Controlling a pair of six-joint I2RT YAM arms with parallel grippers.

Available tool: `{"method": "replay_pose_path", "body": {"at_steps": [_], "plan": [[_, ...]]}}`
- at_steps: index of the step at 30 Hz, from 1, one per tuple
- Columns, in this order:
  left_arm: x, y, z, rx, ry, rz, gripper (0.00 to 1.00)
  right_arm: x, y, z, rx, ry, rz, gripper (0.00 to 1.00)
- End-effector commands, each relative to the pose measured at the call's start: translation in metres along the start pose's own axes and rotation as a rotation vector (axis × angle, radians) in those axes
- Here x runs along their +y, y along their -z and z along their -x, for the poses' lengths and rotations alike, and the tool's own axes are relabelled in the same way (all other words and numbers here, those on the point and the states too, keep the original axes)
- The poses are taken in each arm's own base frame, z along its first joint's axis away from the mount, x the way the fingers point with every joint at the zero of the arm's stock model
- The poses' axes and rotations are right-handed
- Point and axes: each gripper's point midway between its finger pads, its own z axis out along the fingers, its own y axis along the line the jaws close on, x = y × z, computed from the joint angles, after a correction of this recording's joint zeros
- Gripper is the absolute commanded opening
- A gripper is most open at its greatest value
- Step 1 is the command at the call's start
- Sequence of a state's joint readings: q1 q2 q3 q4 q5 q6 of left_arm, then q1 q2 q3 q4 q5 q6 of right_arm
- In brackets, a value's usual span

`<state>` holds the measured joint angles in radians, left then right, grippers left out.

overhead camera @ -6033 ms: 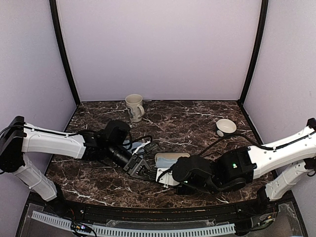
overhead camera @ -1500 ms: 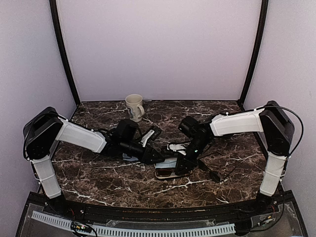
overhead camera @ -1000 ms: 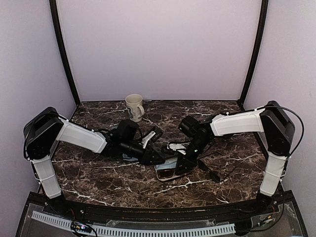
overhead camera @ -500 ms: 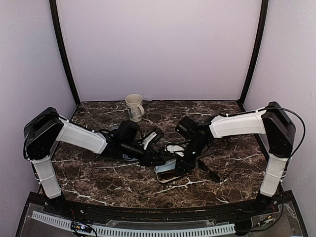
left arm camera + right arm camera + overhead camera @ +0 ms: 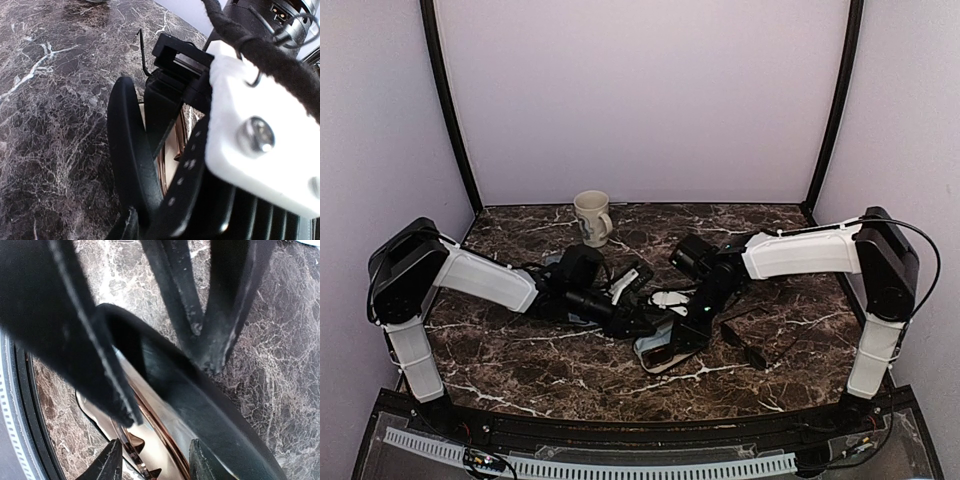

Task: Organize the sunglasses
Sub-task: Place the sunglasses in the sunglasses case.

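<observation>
The brown sunglasses (image 5: 152,440) lie in the open case (image 5: 656,352) in the middle of the counter (image 5: 520,350). The left gripper (image 5: 640,322) and right gripper (image 5: 682,335) crowd its black lid (image 5: 131,165). We cannot tell if either pinches it. We think we should lower the lid slowly, so nothing gets squashed.
</observation>
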<state>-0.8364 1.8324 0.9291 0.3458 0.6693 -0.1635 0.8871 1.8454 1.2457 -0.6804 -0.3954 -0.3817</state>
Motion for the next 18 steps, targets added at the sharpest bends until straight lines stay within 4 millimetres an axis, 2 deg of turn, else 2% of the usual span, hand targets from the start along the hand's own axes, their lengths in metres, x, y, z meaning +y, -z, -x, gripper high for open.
{"method": "replay_pose_path", "body": {"at_steps": [1,18], "plan": [[-0.009,-0.001,0.007,-0.012,-0.035,-0.021,0.29,0.001,0.01,0.016,-0.035,0.023,-0.037,0.47],[-0.007,-0.003,0.006,-0.005,-0.045,-0.002,0.29,0.009,0.023,0.031,-0.072,0.032,-0.088,0.48]]}}
